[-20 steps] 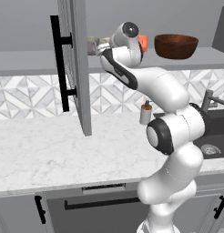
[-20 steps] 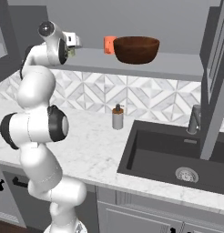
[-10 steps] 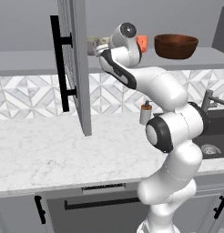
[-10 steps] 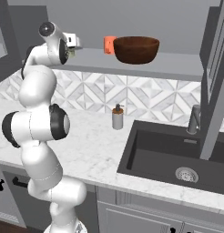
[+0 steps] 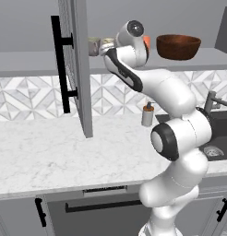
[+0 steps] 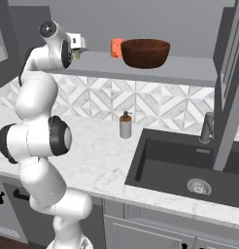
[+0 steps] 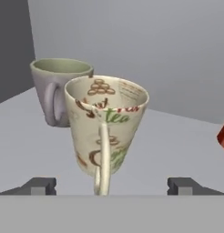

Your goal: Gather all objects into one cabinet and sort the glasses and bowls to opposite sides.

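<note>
On the cabinet shelf [image 7: 177, 145] stands the cream patterned mug [image 7: 109, 123], upright, its handle toward the camera. My gripper [image 7: 112, 186] is open, its fingertips [image 7: 38, 186] wide apart on either side of the mug's base and not touching it. The grey mug [image 7: 59, 91] stands just behind it to the left. The orange cup [image 6: 116, 47] sits further right on the same shelf, next to the dark brown bowl [image 6: 145, 52]. From the base views the gripper [image 5: 105, 46] [image 6: 78, 44] reaches onto the shelf [image 5: 32, 62] beside the open cabinet door [image 5: 76, 69].
The door's long black bar handle [image 5: 60, 64] juts out left of the arm. A soap dispenser [image 6: 125, 126] stands on the marble counter [image 5: 50, 152] below. A dark sink [image 6: 189, 165] with a faucet [image 6: 206, 129] lies to the right, under another open door [image 6: 230, 87].
The jaws have opened and let go of the cream mug, which now stands on the shelf. The arm has hardly moved.
</note>
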Motion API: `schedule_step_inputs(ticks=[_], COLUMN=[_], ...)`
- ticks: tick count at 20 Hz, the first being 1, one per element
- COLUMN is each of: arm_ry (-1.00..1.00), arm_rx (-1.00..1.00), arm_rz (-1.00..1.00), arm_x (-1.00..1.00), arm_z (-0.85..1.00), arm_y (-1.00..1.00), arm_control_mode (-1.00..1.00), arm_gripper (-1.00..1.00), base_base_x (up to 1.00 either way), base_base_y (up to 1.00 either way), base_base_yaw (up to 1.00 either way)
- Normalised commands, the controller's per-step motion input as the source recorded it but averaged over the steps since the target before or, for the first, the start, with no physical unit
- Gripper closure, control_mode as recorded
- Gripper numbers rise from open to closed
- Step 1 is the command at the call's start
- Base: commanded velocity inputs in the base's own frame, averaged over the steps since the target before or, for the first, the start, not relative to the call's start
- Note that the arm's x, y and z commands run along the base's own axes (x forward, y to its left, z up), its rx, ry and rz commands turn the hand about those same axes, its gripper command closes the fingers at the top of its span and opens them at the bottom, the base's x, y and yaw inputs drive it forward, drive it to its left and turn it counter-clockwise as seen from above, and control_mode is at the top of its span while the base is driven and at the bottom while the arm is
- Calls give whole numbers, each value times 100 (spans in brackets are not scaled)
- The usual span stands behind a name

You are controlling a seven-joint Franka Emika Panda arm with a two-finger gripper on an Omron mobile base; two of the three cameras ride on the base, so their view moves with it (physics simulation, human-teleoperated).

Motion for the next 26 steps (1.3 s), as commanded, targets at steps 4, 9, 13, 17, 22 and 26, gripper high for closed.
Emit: schedule_step_inputs(ticks=[4,9,13,17,22,26], arm_ry=[-16,-5,7,19,8,0], arm_rx=[6,11,10,6,1,1], arm_rz=[-5,-11,-19,-14,-11,-1], arm_x=[-74,-47,-1,0,4,11], arm_z=[-3,9,50,17,-4,-6], arm_y=[-20,-54,-63,-79,-30,-32], arm_control_mode=[-100,-100,-100,-100,-100,-100], arm_gripper=[-100,-100,-100,-100,-100,-100], base_base_x=[0,0,0,0,0,0], base_base_y=[0,0,0,0,0,0], base_base_yaw=[0,0,0,0,0,0])
